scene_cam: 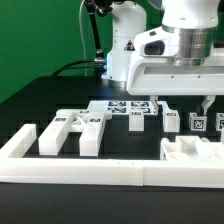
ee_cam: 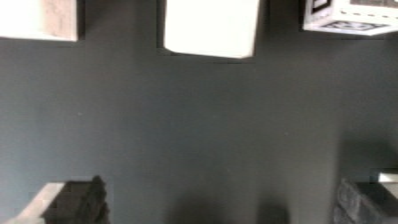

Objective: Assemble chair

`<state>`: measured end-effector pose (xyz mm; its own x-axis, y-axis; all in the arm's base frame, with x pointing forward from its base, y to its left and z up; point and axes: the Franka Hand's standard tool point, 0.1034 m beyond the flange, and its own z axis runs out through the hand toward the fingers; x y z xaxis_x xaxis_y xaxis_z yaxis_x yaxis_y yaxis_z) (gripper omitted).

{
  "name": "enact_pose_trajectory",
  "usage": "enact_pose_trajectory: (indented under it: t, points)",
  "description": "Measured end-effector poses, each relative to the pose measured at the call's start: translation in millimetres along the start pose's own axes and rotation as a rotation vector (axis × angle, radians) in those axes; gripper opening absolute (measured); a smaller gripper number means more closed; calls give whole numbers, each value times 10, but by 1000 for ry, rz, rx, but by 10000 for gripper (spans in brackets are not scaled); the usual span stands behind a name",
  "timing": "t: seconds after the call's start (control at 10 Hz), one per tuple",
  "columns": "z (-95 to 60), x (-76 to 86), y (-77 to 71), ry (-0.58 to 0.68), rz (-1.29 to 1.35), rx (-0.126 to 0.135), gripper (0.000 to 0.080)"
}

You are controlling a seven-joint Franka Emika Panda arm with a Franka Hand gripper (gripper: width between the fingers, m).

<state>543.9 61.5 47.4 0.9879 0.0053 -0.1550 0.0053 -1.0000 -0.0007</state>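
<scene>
In the exterior view the task looks barely begun. The chair parts lie loose and apart on the dark table point(scene_cam: 40, 100), and no two look joined. Thick bars point(scene_cam: 88, 137) sit at the lower left of the frame. Two cube-ended pieces point(scene_cam: 197, 123) stand right of centre, and a panel point(scene_cam: 190, 150) lies at the lower right, just behind the border rail point(scene_cam: 80, 165). The marker board point(scene_cam: 125, 108) is mid-frame. The gripper point(scene_cam: 183, 108) hangs at the upper right above the cube-ended pieces, jaws spread wide and holding nothing. All the joining seems left to do. The rail hides the bases of the parts nearest it, and the frame edge cuts off the panel.

In the wrist view the fingers point(ee_cam: 80, 200) are spread wide over bare table with nothing between them. Beyond them lie three white pieces: a rounded slab point(ee_cam: 214, 25), a tagged block point(ee_cam: 347, 15) and a plain one point(ee_cam: 45, 20). All three are cropped, so I cannot tell which parts they are.
</scene>
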Motion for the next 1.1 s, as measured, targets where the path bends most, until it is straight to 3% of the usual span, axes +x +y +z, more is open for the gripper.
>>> enact_pose_trajectory:
  t: [0.2, 0.3, 0.5, 0.9, 1.1]
  points:
    - [16, -20, 22, -16, -3, -2, 649]
    - [58, -101, 119, -68, -2, -8, 649]
    - [101, -263, 173, -226, 5, -23, 649]
    - [149, -291, 174, -453, 5, -38, 649]
    - [143, -387, 201, -631, 4, -45, 649]
